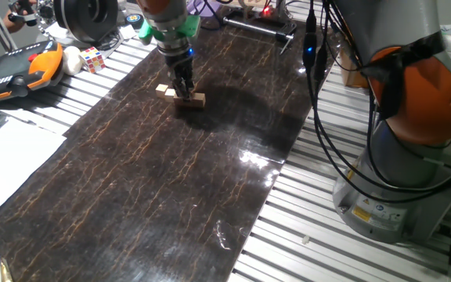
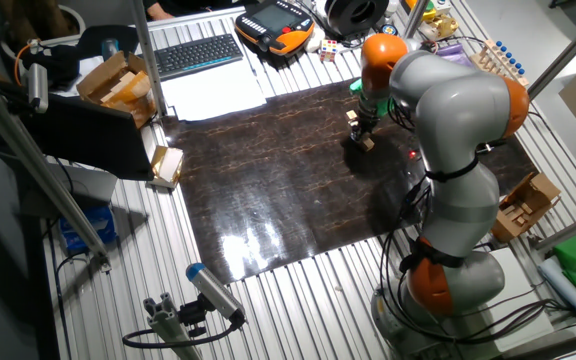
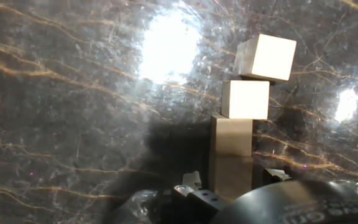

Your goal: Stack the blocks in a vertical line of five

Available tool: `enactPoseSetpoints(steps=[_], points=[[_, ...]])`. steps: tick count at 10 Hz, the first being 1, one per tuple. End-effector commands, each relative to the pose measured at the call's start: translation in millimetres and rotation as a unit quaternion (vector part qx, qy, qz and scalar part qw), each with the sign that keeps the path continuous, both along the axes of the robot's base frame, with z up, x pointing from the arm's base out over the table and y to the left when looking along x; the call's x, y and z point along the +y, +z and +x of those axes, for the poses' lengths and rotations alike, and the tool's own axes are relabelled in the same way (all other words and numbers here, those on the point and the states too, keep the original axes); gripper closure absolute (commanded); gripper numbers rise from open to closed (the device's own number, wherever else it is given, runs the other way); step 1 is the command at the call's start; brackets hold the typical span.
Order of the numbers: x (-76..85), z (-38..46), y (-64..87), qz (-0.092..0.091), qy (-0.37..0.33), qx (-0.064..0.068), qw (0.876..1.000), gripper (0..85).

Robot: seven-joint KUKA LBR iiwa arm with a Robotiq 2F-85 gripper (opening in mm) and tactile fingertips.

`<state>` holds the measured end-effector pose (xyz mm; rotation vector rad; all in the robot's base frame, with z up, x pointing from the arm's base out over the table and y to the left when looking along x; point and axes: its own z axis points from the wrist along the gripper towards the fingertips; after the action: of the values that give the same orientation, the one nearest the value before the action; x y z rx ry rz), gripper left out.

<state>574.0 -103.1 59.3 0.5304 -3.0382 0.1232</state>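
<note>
Gripper low over the block row

One fixed view: the gripper [image 1: 184,88] stands among the blocks [image 1: 180,95]. Other fixed view: same cluster, blurred. Hand view: a block [image 3: 232,155] sits between the fingers, not gripped.

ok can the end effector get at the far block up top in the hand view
Probably yes. The end effector sits over the nearest block; the far block lies just beyond on the open dark mat, with nothing over it.

A dark marbled mat [image 1: 155,180] covers the desk [image 1: 351,251]. Upper left of the frame: a Rubik's cube [image 1: 92,59] beside an orange-and-black pendant [image 1: 18,74]; a keyboard [image 2: 196,54] lies in front.
</note>
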Motion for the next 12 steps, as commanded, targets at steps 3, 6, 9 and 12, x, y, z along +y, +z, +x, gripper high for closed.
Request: enactPoseSetpoints(steps=[3,6,9,12], points=[[-0.9,0.7,-0.5,0.0,0.003,0.0,1.0,30.3],[-0.7,0.6,-0.5,0.001,-0.002,0.001,1.0,30.3],[0.5,1.8,2.0,0.003,-0.004,-0.001,1.0,30.3],[1.8,3.6,3.4,0.003,-0.001,-0.008,1.0,30.3]])
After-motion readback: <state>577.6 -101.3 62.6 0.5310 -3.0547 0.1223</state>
